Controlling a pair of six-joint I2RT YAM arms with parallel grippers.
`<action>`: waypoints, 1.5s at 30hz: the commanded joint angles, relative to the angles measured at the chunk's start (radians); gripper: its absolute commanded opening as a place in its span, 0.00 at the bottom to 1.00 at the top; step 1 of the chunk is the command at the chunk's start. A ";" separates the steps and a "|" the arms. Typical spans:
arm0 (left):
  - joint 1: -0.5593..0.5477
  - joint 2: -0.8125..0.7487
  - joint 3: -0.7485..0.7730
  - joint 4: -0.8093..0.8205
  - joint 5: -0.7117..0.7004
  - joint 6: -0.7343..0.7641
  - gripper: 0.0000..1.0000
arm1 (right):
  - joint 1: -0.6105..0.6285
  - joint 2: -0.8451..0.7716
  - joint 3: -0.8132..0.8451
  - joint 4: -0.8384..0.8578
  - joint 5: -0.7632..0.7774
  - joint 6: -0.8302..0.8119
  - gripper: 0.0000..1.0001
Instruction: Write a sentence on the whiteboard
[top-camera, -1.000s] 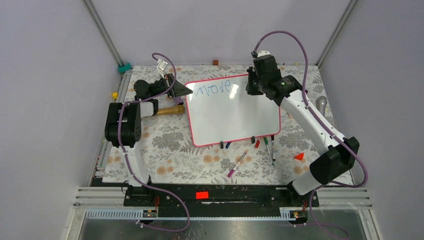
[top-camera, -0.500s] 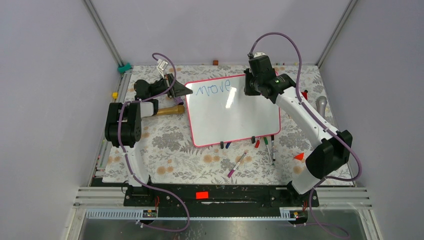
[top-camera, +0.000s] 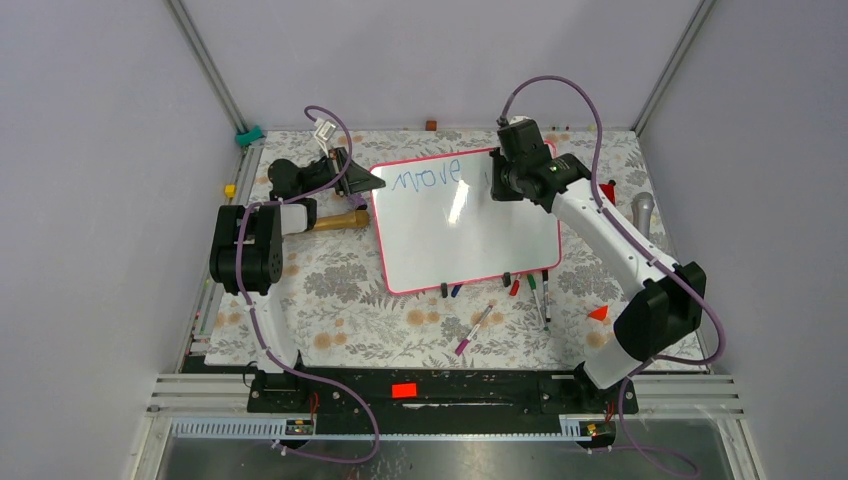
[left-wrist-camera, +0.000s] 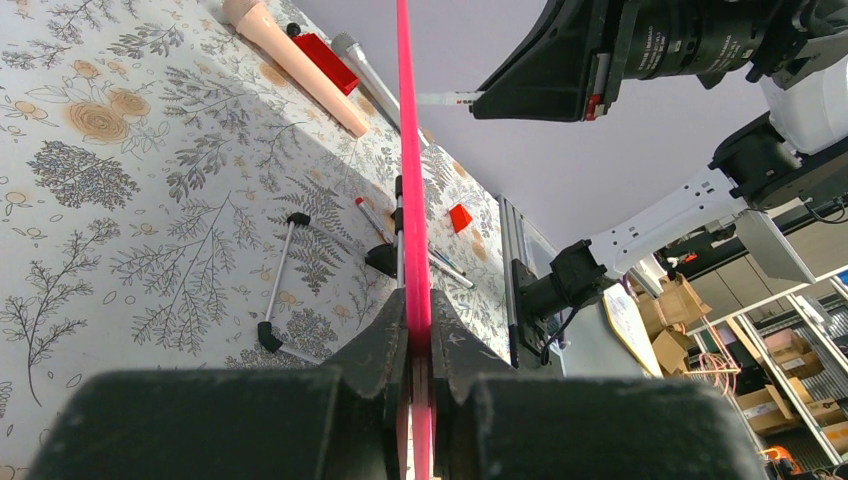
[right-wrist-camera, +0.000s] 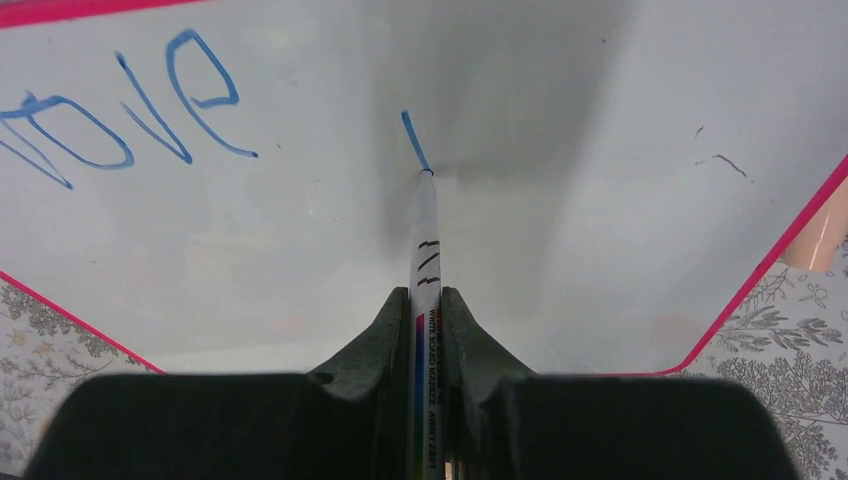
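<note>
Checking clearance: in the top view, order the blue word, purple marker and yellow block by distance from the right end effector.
1. blue word, on the whiteboard beside the right end effector
2. purple marker, near side
3. yellow block, far left

The left arm (top-camera: 243, 248) and right arm (top-camera: 612, 232) are finished in white links and black joints. Purple cables (top-camera: 550, 79) are routed behind matte black jaws.

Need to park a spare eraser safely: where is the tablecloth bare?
Best patch: near-left cloth, bordered by the left arm, the whiteboard's near edge and the purple marker. Crowded: the loose markers along that near edge toward the red cone, and the wooden handle beside the left claw. The right claw and pen occupy the board's far side.
</note>
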 joint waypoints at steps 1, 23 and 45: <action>-0.018 -0.021 0.002 0.077 0.025 -0.015 0.00 | -0.005 -0.021 -0.029 -0.005 0.026 0.014 0.00; -0.014 -0.015 0.009 0.077 0.035 -0.017 0.00 | -0.023 0.032 0.088 -0.051 0.050 0.001 0.00; -0.007 -0.012 0.007 0.077 0.039 -0.017 0.00 | -0.066 0.094 0.202 -0.062 0.048 -0.010 0.00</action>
